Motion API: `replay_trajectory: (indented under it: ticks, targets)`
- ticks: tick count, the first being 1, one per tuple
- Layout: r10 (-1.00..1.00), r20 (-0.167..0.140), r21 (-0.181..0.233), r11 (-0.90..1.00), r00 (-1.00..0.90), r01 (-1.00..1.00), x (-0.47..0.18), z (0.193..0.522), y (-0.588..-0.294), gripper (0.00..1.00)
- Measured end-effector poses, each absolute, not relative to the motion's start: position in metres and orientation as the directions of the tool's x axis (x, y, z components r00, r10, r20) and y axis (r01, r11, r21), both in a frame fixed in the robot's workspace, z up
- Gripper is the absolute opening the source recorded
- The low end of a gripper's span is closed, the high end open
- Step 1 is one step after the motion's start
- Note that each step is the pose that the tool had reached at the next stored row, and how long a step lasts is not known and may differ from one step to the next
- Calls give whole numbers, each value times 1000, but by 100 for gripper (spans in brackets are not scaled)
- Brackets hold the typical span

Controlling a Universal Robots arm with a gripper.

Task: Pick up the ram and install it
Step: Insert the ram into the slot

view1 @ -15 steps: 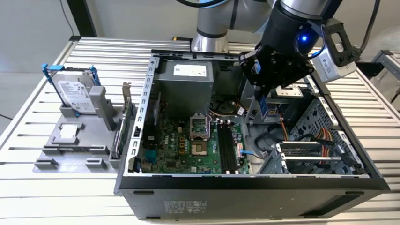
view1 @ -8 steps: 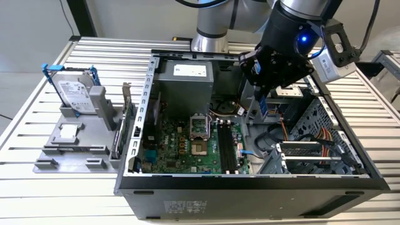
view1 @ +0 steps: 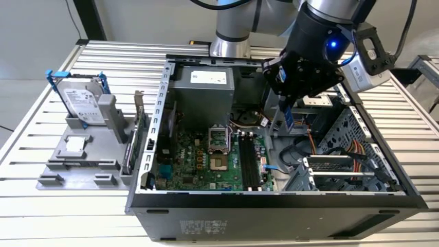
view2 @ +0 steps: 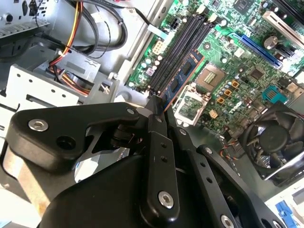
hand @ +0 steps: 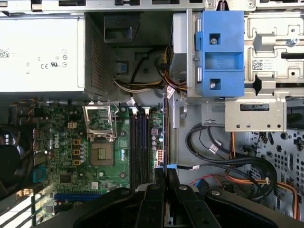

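Exterior view gives us the whole stage. The open computer case [view1: 147,154] lies on its side on the slatted table [view1: 41,206], with the arm hanging over its far half. Inside, the grey power supply [view1: 202,87] sits at the back and the green motherboard [view1: 199,164] spreads out in front of it. Off to the exterior view's left, outside the case, the hard drive [view1: 82,103] stands upright in a grey holder [view1: 75,159].

Now the business end, in the second wrist view. The gripper [view2: 159,102] has its jaws pinched narrow on one end of the ram [view2: 183,75]. The stick juts out from the fingertips, in the air above the board.

So the pick-up looks done. The install is what's left. The black memory slots [view2: 183,42] all look empty, and the ram hovers just beside that bank, not seated in any of them as far as I can tell. In the first wrist view it shows edge-on as a thin line running alongside the slots.

As for writing, there's a white printed sticker [hand: 35,54] on the power supply, a label on the hard drive's face and a small barcode tag [hand: 263,64] on the drive cage. I leave all of it unread.
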State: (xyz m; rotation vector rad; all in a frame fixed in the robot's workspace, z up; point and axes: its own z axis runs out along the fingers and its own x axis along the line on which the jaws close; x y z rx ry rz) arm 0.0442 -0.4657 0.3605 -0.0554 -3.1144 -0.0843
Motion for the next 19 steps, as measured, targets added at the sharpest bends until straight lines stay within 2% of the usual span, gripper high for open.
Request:
replay_trajectory:
  ticks: [19]
  targets:
    - [35,26,54,998,-999,36,44,352,-468,0]
